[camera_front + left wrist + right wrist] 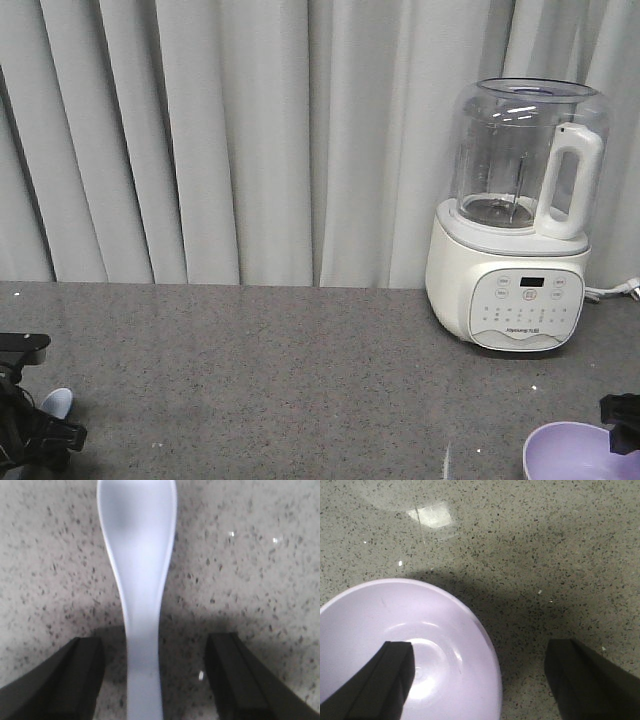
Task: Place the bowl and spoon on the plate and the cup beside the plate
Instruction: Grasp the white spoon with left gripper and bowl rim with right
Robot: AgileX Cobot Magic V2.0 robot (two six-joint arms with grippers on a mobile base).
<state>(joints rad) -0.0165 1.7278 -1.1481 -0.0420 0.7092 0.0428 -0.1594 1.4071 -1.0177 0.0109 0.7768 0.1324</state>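
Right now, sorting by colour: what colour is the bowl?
Lavender-purple bowl, clearest in the right wrist view.

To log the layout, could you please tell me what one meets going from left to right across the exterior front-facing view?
spoon → blender → bowl

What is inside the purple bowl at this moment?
Nothing shows inside the bowl except one finger of the open right gripper over its hollow. That finger covers part of the bottom; the near side is out of frame.
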